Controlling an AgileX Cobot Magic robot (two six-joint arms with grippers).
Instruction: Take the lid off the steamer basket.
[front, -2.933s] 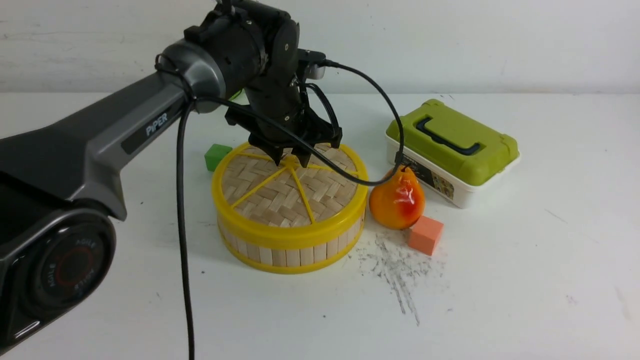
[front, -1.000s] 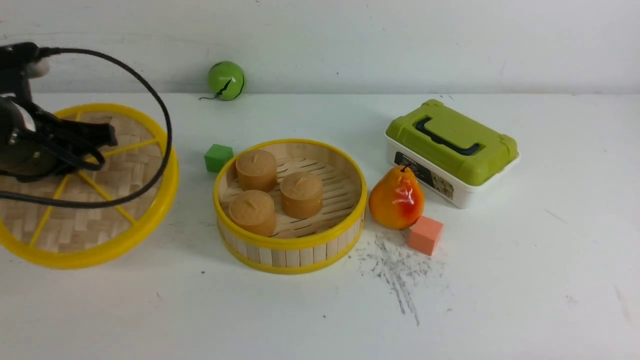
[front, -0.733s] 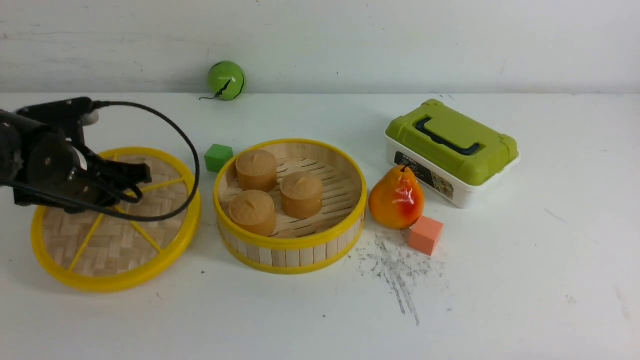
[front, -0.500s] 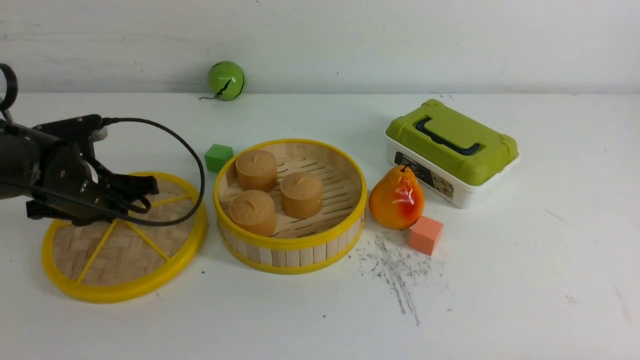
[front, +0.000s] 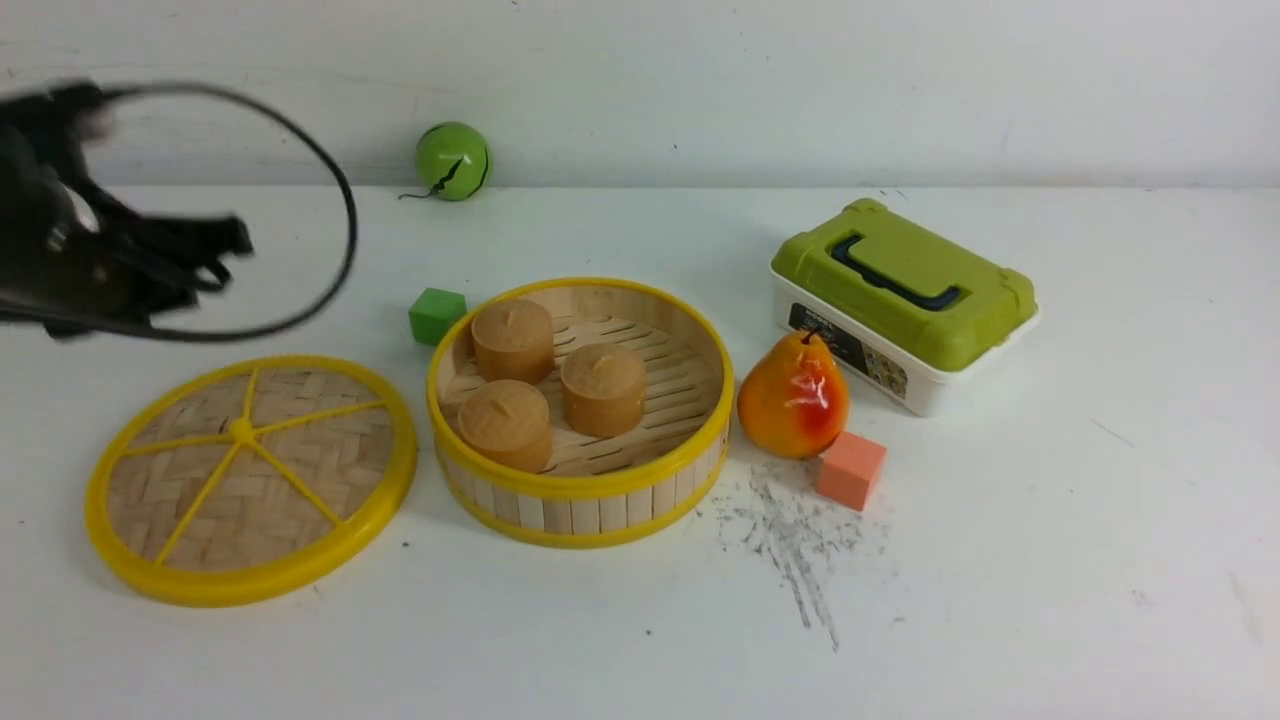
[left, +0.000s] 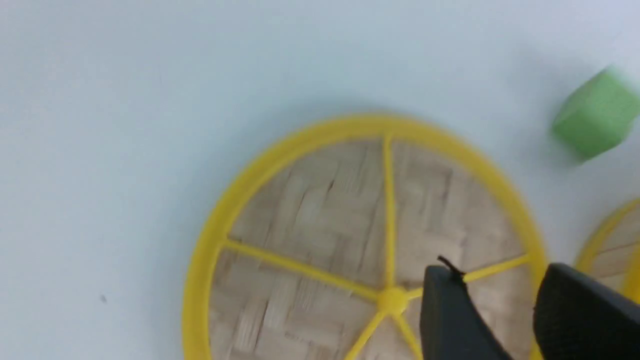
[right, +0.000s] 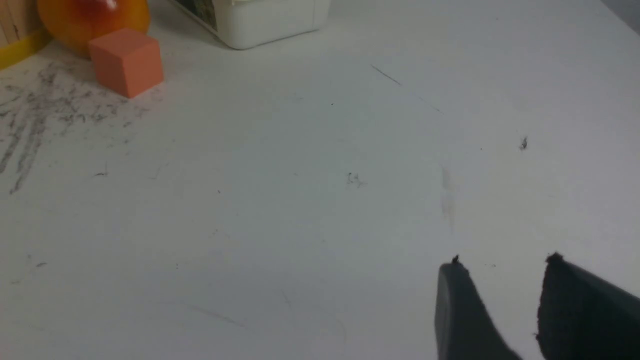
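The lid (front: 250, 478), a woven bamboo disc with yellow rim and spokes, lies flat on the table to the left of the steamer basket (front: 580, 480). The basket stands uncovered with three brown cakes (front: 603, 388) inside. My left gripper (front: 225, 250) hovers blurred above and behind the lid, open and holding nothing. In the left wrist view the lid (left: 320, 210) lies below the open left gripper (left: 500, 275), its knob (left: 392, 299) free. In the right wrist view my right gripper (right: 502, 264) is open over bare table.
A small green cube (front: 436, 314) sits behind the basket's left side. A pear (front: 794, 396) and an orange cube (front: 851, 469) lie to its right, with a white box with green top (front: 905, 300) behind them. A green ball (front: 452, 160) rests by the back wall.
The left gripper carried the lid off the basket to the left, set it on the table and let go. It has since risen up and back, empty.
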